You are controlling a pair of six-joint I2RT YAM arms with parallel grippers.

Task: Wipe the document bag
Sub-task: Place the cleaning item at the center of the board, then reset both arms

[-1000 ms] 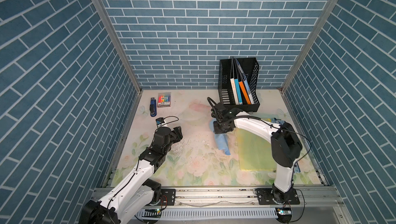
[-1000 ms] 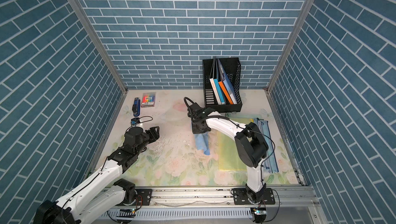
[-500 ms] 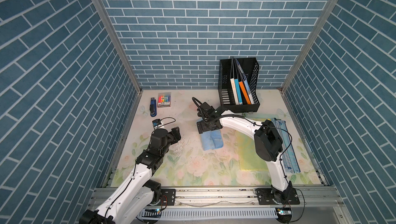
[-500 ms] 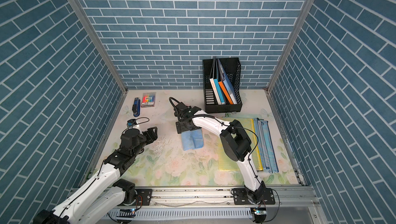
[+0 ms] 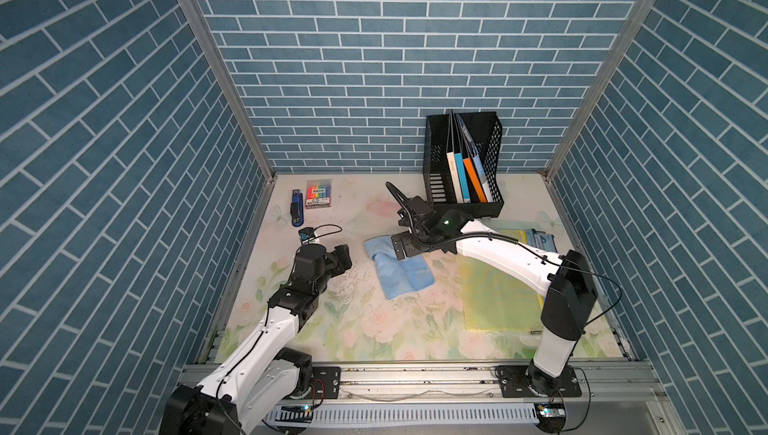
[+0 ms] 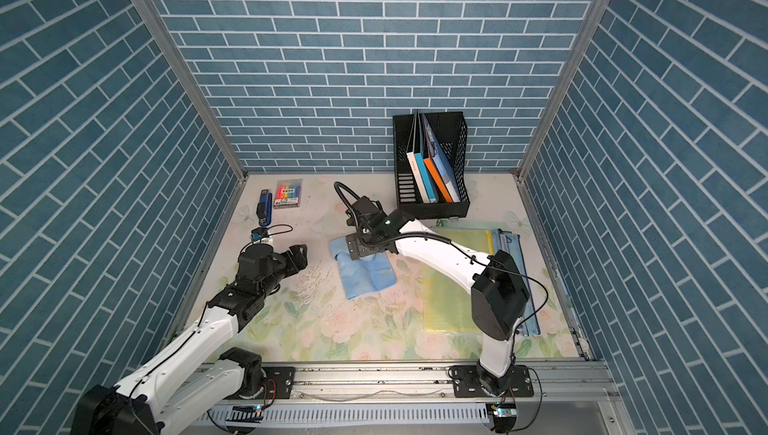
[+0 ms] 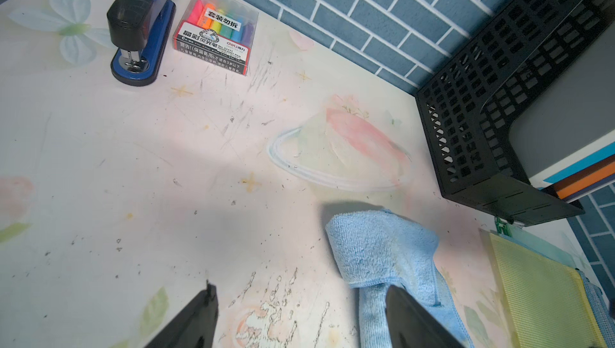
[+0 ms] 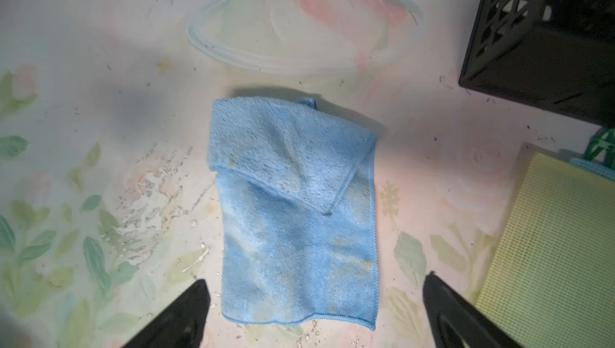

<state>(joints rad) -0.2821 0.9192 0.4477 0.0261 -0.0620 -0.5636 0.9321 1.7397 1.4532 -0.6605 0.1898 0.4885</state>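
In both top views the table was looked down on from high above its front edge, toward the back wall. The wrist views were taken low and near; the cloth and file rack were shared by all four

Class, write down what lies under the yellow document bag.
A blue mesh bag pokes out from under the yellow document bag along its right edge. How far it reaches beneath is covered.

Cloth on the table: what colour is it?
Light blue cloth, clearest in the right wrist view.
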